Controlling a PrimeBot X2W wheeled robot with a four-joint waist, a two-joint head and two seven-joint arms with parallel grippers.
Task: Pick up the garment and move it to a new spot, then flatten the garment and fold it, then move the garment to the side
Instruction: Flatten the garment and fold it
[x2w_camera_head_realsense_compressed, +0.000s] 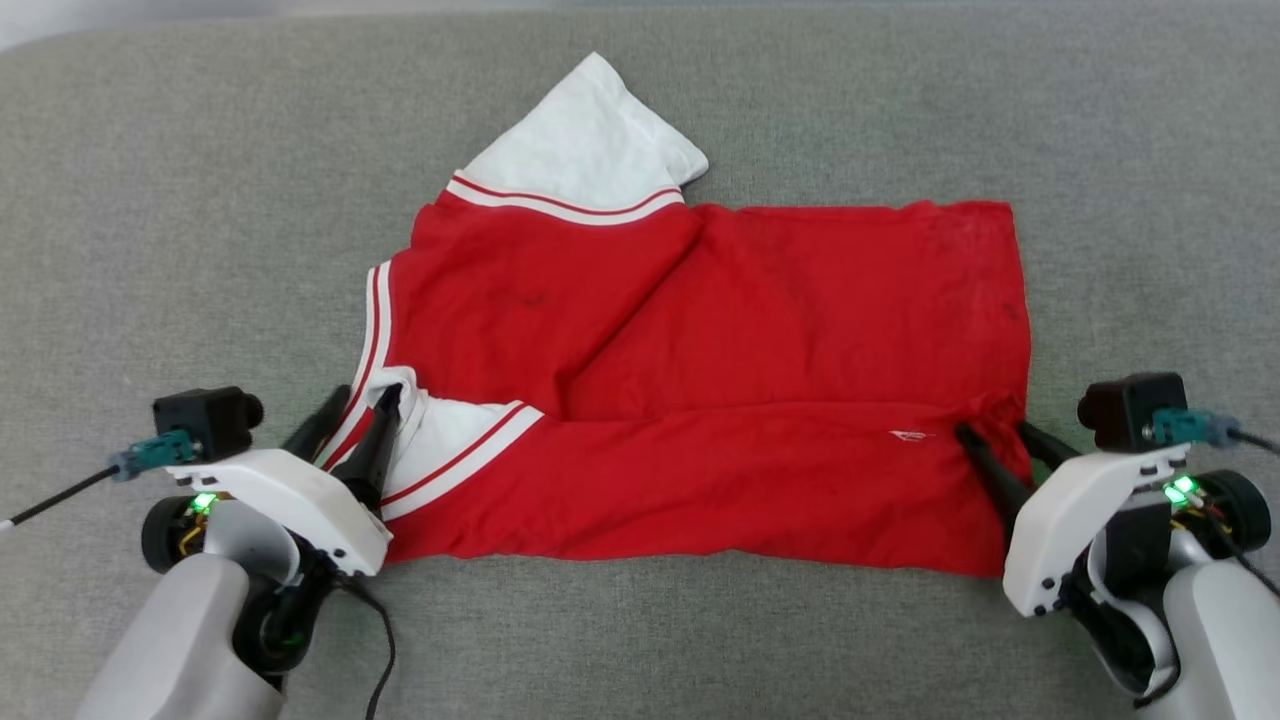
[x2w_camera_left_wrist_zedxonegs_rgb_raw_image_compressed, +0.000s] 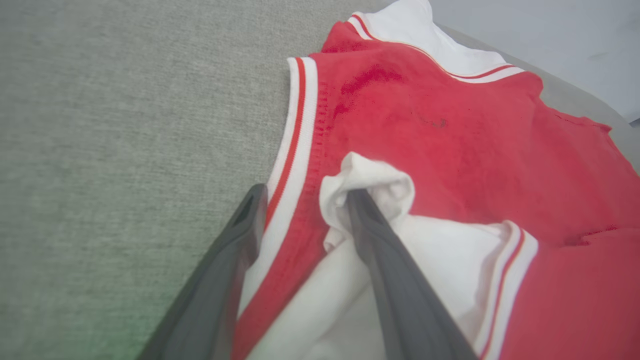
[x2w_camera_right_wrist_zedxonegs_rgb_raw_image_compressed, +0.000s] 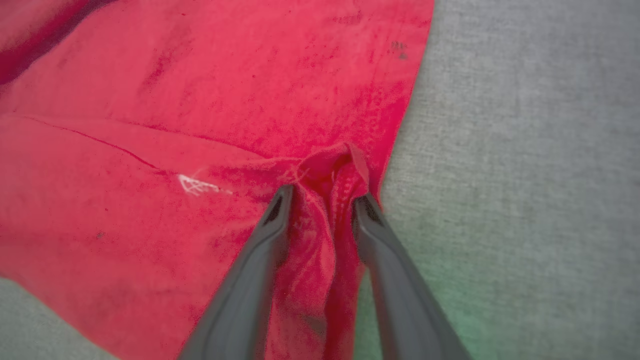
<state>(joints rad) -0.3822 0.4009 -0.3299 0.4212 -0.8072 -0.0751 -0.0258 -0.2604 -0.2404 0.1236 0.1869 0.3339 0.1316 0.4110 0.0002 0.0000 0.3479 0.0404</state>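
The garment (x2w_camera_head_realsense_compressed: 760, 330) lies on the grey cloth surface, its red body folded lengthwise and its lettering hidden. One white sleeve (x2w_camera_head_realsense_compressed: 590, 140) points to the far side, and the other sleeve (x2w_camera_head_realsense_compressed: 440, 440) is bunched at the near left. My left gripper (x2w_camera_head_realsense_compressed: 362, 400) stands open at that corner. In the left wrist view the striped trim (x2w_camera_left_wrist_zedxonegs_rgb_raw_image_compressed: 292, 165) of the garment (x2w_camera_left_wrist_zedxonegs_rgb_raw_image_compressed: 450, 130) runs between the fingers of my left gripper (x2w_camera_left_wrist_zedxonegs_rgb_raw_image_compressed: 306, 195), with white sleeve cloth draped over one. My right gripper (x2w_camera_head_realsense_compressed: 995, 435) is open at the garment's right edge. A raised pinch of the garment (x2w_camera_right_wrist_zedxonegs_rgb_raw_image_compressed: 200, 100) stands between the parted fingers of my right gripper (x2w_camera_right_wrist_zedxonegs_rgb_raw_image_compressed: 325, 197).
The grey fabric surface (x2w_camera_head_realsense_compressed: 200, 250) stretches all round the garment, with bare room to the left, right and near side. A pale wall (x2w_camera_left_wrist_zedxonegs_rgb_raw_image_compressed: 550, 40) shows beyond its far edge. Dark cables hang from both wrists.
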